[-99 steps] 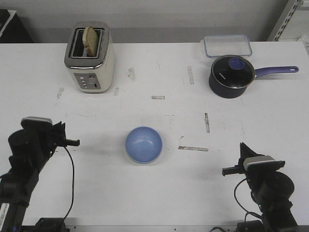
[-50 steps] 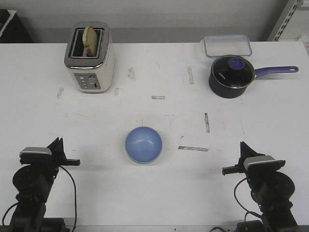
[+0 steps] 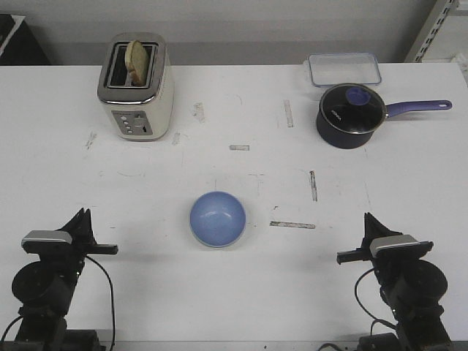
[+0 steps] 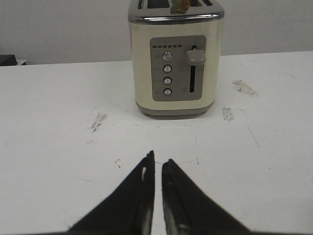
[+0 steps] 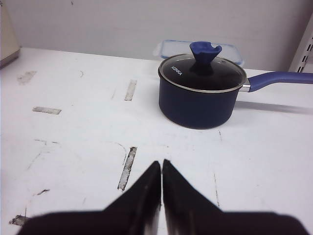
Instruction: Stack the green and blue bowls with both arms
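Resting bowl: your blue bowl sits upright on the white table, near the middle, roughly midway between your two arms; a thin pale rim shows under its front edge, but you cannot tell whether that is the green bowl.
Left gripper: held well above the table at the front left, well apart from the bowl, which lies off to its right; its fingers are nearly closed with only a thin slit between the tips, holding nothing.
Right gripper: held well above the table at the front right, also well apart from the bowl, which lies to its left; its fingers are pressed together and empty.
Toaster: back left, a slice of bread standing in one slot.
Saucepan: back right, lid on, just in front of a clear lidded container.
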`<action>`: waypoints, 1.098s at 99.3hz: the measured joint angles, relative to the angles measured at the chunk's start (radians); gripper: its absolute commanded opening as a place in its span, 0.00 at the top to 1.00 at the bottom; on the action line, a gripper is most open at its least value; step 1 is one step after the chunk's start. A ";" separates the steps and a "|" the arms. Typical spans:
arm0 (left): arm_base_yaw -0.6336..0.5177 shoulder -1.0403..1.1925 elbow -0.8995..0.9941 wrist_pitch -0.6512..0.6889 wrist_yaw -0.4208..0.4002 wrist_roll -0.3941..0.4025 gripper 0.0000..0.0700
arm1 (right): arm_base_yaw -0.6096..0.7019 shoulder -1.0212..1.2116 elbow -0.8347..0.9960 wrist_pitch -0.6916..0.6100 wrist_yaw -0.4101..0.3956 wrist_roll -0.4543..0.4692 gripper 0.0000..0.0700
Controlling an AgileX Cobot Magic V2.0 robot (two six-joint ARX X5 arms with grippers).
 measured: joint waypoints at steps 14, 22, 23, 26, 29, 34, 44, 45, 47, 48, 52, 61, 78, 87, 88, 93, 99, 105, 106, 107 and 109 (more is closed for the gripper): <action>0.000 -0.021 -0.002 -0.003 -0.005 0.000 1.00 | 0.000 0.000 0.000 0.000 0.000 0.000 1.00; 0.000 -0.068 -0.033 -0.003 -0.011 0.000 1.00 | 0.000 0.000 0.000 0.002 0.000 0.000 1.00; 0.000 -0.077 -0.040 -0.002 -0.011 0.000 1.00 | 0.000 0.000 0.000 0.002 0.000 0.000 1.00; 0.000 -0.108 -0.061 -0.002 -0.011 0.000 1.00 | 0.000 0.000 0.000 0.003 0.000 0.000 1.00; 0.000 -0.139 -0.086 -0.003 -0.011 0.000 1.00 | 0.000 0.000 0.000 0.003 0.000 0.000 1.00; 0.000 -0.197 -0.132 0.002 -0.011 0.000 1.00 | 0.000 0.000 0.000 0.003 0.000 0.000 1.00; 0.000 -0.303 -0.241 0.005 -0.014 0.000 1.00 | 0.000 0.000 0.000 0.005 0.000 0.000 1.00; 0.000 -0.313 -0.253 0.004 -0.014 0.000 1.00 | 0.000 0.000 0.000 0.005 0.000 0.000 1.00; 0.000 -0.333 -0.277 0.004 -0.014 0.000 1.00 | 0.000 0.000 0.000 0.005 0.000 0.000 1.00; 0.000 -0.340 -0.290 0.005 -0.014 0.000 1.00 | 0.000 0.000 0.000 0.005 0.000 0.000 1.00; 0.000 -0.346 -0.332 0.019 -0.014 0.000 1.00 | 0.000 0.000 0.000 0.006 0.000 0.000 1.00; 0.000 -0.340 -0.409 0.063 -0.012 -0.001 1.00 | 0.000 0.000 0.000 0.006 0.000 0.000 1.00; -0.002 -0.346 -0.414 0.126 -0.008 -0.003 1.00 | 0.000 0.000 0.000 0.018 0.001 0.000 1.00; -0.002 -0.346 -0.414 0.125 -0.007 -0.003 1.00 | 0.000 0.000 0.000 0.021 0.000 0.000 1.00; -0.002 -0.346 -0.414 0.126 -0.007 -0.003 1.00 | 0.000 0.000 0.000 0.021 0.000 0.000 1.00; -0.002 -0.346 -0.414 0.130 -0.007 -0.003 1.00 | 0.000 0.000 0.000 0.021 0.000 0.000 1.00; -0.002 -0.346 -0.414 0.130 -0.007 -0.003 1.00 | 0.000 0.000 0.000 0.021 0.000 0.000 1.00; -0.002 -0.346 -0.414 0.130 -0.007 -0.003 1.00 | 0.000 0.000 0.000 0.021 0.000 0.000 1.00; -0.002 -0.346 -0.414 0.130 -0.007 -0.003 1.00 | 0.000 0.000 0.000 0.021 0.000 0.000 1.00; -0.002 -0.346 -0.414 0.130 -0.007 -0.003 1.00 | 0.000 0.000 0.000 0.021 0.000 0.000 1.00; -0.002 -0.346 -0.414 0.130 -0.007 -0.003 1.00 | 0.000 0.000 0.000 0.021 0.000 0.000 1.00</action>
